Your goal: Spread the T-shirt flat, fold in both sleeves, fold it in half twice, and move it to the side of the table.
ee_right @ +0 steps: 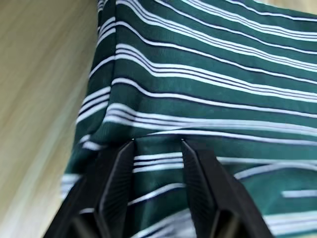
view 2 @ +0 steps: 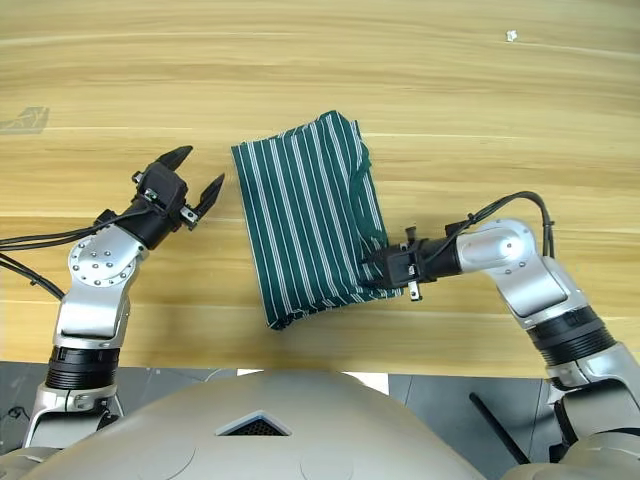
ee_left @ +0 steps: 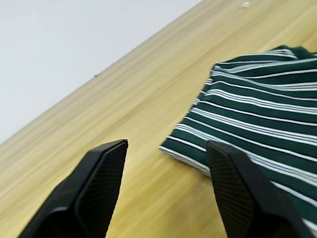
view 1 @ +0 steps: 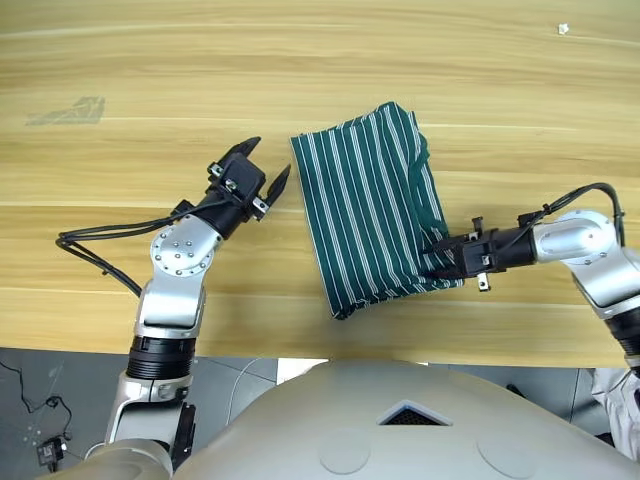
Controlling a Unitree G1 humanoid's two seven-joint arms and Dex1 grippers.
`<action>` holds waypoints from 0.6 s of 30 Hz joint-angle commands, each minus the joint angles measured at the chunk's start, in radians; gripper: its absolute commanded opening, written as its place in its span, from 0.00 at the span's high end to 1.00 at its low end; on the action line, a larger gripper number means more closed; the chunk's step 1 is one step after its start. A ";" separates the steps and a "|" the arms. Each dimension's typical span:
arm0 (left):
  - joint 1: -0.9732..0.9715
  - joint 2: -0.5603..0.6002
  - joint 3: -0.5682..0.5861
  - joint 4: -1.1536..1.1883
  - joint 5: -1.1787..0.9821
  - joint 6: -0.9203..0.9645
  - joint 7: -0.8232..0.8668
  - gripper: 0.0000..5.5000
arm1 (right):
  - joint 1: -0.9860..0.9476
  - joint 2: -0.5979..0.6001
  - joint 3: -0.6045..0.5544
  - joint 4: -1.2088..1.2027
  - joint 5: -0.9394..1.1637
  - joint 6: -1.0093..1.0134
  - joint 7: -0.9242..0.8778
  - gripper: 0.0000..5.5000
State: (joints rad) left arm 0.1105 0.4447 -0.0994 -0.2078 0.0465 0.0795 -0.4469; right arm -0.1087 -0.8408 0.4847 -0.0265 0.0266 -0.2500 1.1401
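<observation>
Your right gripper [view 1: 438,256] touches T-shirt [view 1: 365,215] at near right edge, fingertips half buried in cloth. Your left gripper [view 1: 270,157], fingers spread, just left of T-shirt, apart. T-shirt: green, white-striped, folded rectangle on wooden table [view 1: 150,60]. Beyond T-shirt, tiny white scrap [view 1: 563,29], unidentifiable.

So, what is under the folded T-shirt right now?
The wooden table shows all around the T-shirt, which lies flat on it. The right claw meets its right edge. Anything beneath the cloth is covered.
</observation>
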 commanded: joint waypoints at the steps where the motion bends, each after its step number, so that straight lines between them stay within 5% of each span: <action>1: -0.009 0.003 -0.016 0.023 0.017 0.002 -0.008 0.48 | -0.019 0.115 -0.002 0.022 -0.004 -0.029 -0.055 0.68; 7: -0.018 0.020 0.002 0.025 0.017 -0.003 -0.011 0.48 | -0.054 0.301 -0.127 -0.034 0.183 0.053 -0.166 0.68; 13: -0.009 0.022 -0.011 0.024 0.026 -0.013 -0.015 0.48 | -0.032 0.314 -0.161 -0.055 0.205 0.051 -0.157 0.68; 18: 0.101 0.163 0.061 -0.045 0.122 -0.269 -0.015 0.48 | 0.019 0.260 -0.325 0.019 0.182 -0.170 -0.188 0.68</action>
State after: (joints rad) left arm 0.1595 0.5352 -0.0698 -0.2341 0.1058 -0.1035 -0.4597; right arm -0.1236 -0.5252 0.2211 -0.0617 0.2543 -0.3043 0.9585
